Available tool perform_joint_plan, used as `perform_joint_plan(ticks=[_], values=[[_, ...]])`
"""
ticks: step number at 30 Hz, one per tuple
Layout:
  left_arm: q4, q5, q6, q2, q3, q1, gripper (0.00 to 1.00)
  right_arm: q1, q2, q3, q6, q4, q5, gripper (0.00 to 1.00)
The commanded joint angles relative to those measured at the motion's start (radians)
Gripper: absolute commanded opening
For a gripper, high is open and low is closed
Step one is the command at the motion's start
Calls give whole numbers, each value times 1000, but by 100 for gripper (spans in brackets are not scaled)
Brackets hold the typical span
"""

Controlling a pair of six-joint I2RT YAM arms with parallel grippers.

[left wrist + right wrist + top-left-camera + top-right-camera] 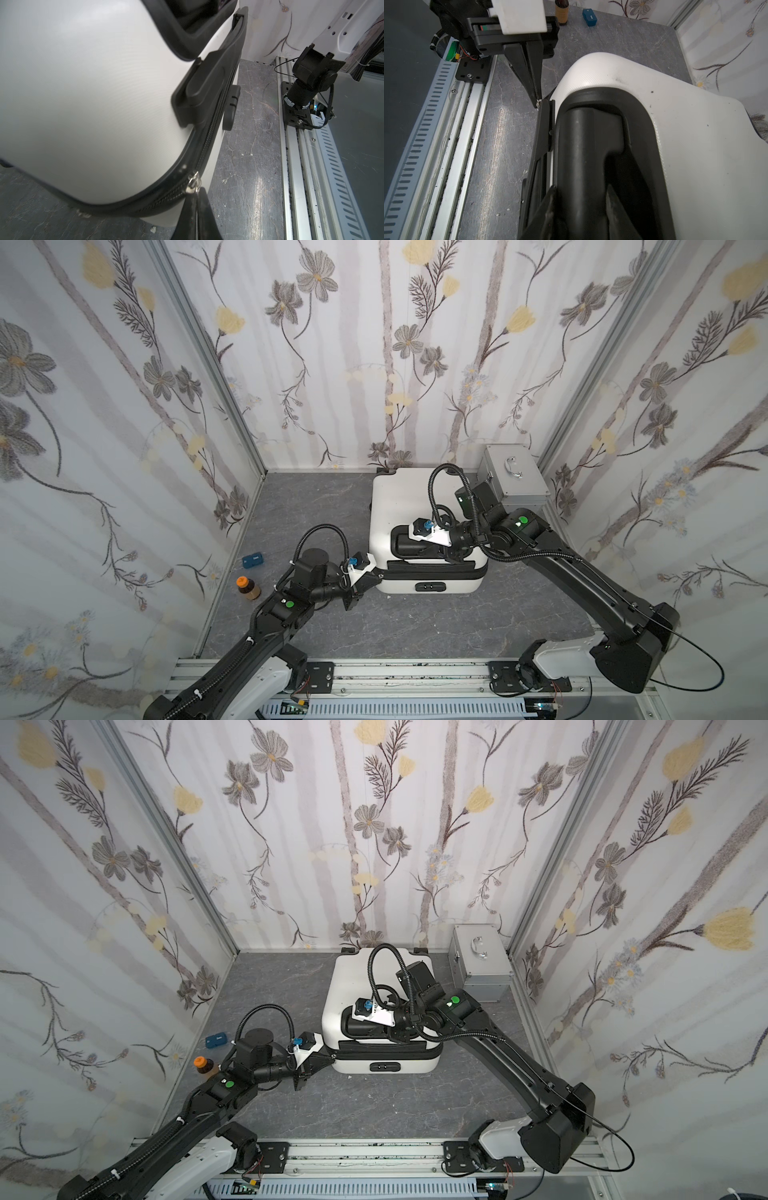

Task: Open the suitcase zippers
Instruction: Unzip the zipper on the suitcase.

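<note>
Two black arms reach over a grey marbled surface [415,626], where a small white hard-shell suitcase [399,497] lies flat, right of the middle and close to the back wall, with its black wheels at the wall end. A thin black zipper band [207,133] runs along the seam between the two shell halves, which lie together in both top views. The left gripper [380,574] sits at the suitcase's near left corner. In the left wrist view its jaws are clenched on a small silver zipper pull [192,182] on that band, right where the corner curves. The right gripper [581,187] comes in from the right and dips into the black handle recess on the suitcase's upper face. There its jaws grasp the black handle bar [583,145], one finger pressed against each side of it. A smaller silver aluminium box with a chrome handle [515,481] stands in the back right corner, just beside the suitcase. Well apart, by the left wall, are a small blue box [254,561] and a brown bottle with an orange cap [248,588].
</note>
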Motion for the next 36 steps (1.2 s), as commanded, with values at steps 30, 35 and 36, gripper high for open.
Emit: perform_joint_plan(ticks=[30,35,36], values=[[441,-337,-228,47,-151,-272,0,173,245,65,831,705,28,0],[501,-475,-308,13,-220,-272,0,174,238,13,875,803,-20,0],[493,-488,-313,5,-226,-271,0,174,242,11,873,800,-21,0]])
